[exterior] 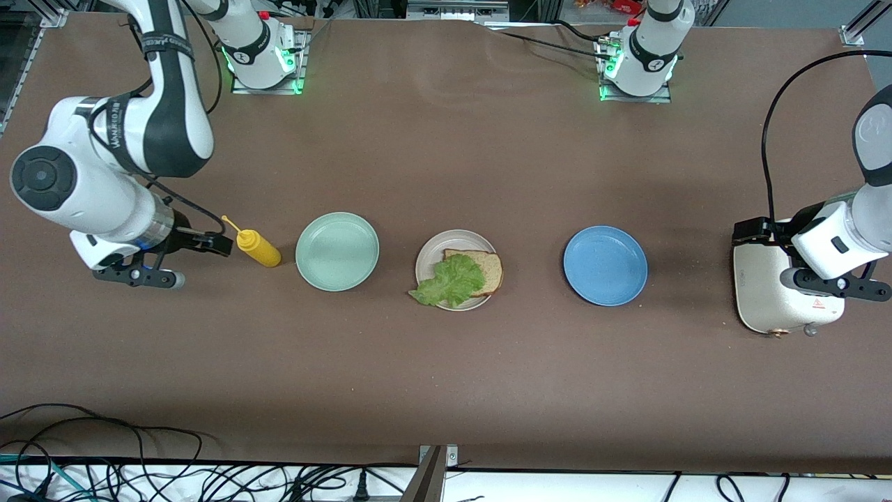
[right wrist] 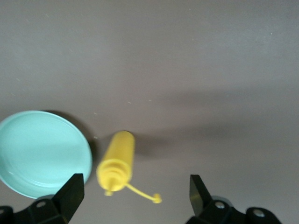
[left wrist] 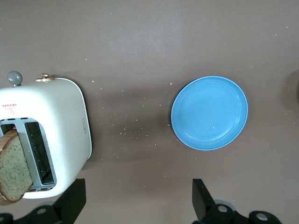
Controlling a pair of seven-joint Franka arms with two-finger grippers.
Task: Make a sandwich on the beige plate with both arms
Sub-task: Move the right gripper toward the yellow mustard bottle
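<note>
We see the beige plate at the middle of the table, between a mint green plate and a blue plate, carrying one bread slice with a lettuce leaf laid over it and spilling past the rim toward the front camera; no top slice is on it yet. The second bread slice stands upright in a slot of the white toaster at the left arm's end of the table. The left gripper hangs over the toaster with its jaws spread and empty, and in its wrist view the slice appears to sit just off to one side of the jaws. We judge the left arm far nearer to that slice. The right gripper, also spread and empty, is moving over the table near a yellow squeeze bottle lying beside the mint green plate.
</note>
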